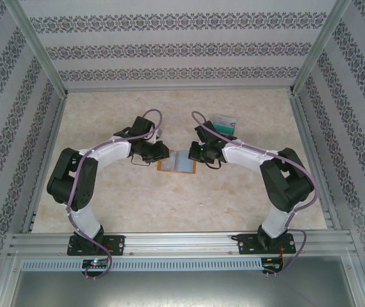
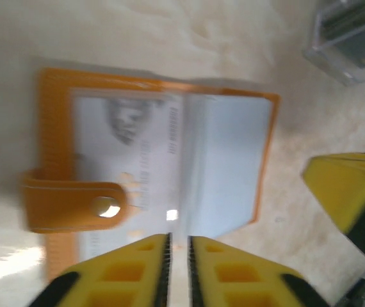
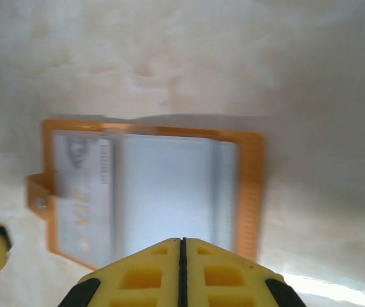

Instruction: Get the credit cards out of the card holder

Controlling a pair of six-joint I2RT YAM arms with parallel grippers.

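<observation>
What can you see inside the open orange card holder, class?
The card holder holds a grey printed card and a pale blue card beside it. Any cards tucked beneath them are covered, so the full count cannot be seen.

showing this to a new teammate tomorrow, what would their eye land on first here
The open orange wallet in the middle of the table stands out first, with pale blue-grey cards tucked inside. Next are the yellow left gripper and right gripper, which point at it from either side, the left almost shut and the right fully shut. A clear box sits just beyond the right gripper.
</observation>
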